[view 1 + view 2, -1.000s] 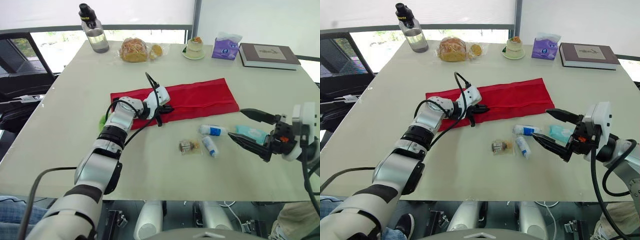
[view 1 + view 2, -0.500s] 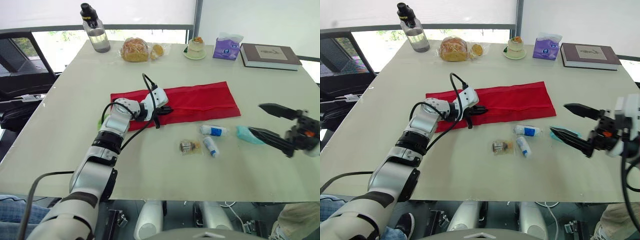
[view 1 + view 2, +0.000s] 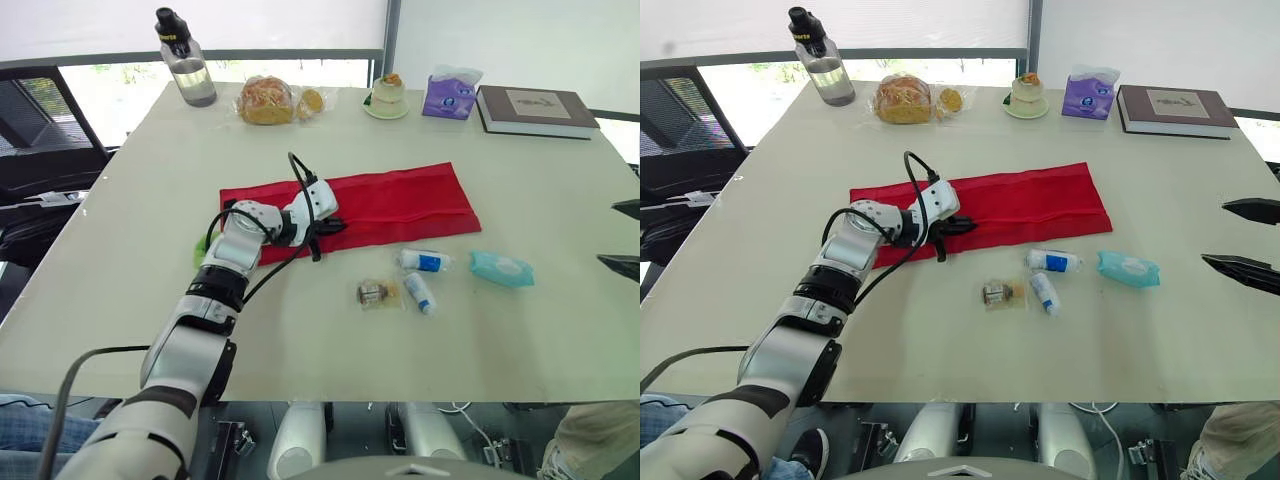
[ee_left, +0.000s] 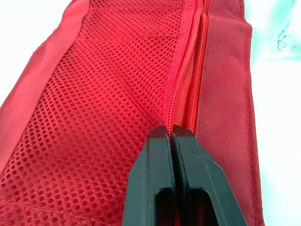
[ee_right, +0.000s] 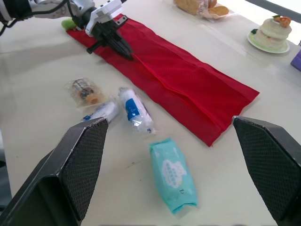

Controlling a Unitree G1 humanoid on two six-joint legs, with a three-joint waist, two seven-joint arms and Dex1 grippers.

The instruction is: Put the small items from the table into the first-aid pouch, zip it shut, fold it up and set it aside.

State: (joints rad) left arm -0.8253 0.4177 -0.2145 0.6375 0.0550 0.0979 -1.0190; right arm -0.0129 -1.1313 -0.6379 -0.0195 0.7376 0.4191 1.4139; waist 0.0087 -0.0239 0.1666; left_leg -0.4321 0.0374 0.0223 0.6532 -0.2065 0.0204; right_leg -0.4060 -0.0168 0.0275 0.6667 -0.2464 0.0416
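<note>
A red first-aid pouch (image 3: pixel 1030 205) lies opened out flat as a long strip near the middle of a pale tabletop (image 3: pixel 940 350). The left claw (image 3: pixel 962 226) rests on the pouch towards its left end. Its two black fingers are pressed tight together with no gap. Their tips sit right on the zipper (image 4: pixel 181 70), which runs along the pouch between a mesh panel and plain red fabric. Whether the fingers pinch the zipper's slider cannot be told.

The right claw (image 3: pixel 1215 233) hangs over the right edge of the tabletop, spread wide and holding nothing. It is well apart from the pouch, off beyond the pouch's right end and a little nearer the robot.

The small items lie loose on the tabletop just on the robot's side of the pouch, none of them touching it. A teal pack of wet wipes (image 3: pixel 1128 269) lies nearest the right claw, between it and the other items. To its left are two bandage rolls in clear wrap with blue labels (image 3: pixel 1052 261) (image 3: pixel 1044 293), close together. Left of those is a small clear packet (image 3: pixel 999 293) with something brown inside. A small green object (image 5: pixel 69 22) shows beside the left arm at the pouch's left end, mostly hidden.

Along the far edge of the tabletop stand a water bottle (image 3: pixel 810 57), bagged bread (image 3: pixel 903 99), a small cake on a plate (image 3: pixel 1028 97), a purple tissue pack (image 3: pixel 1087 92) and a book (image 3: pixel 1168 108).
</note>
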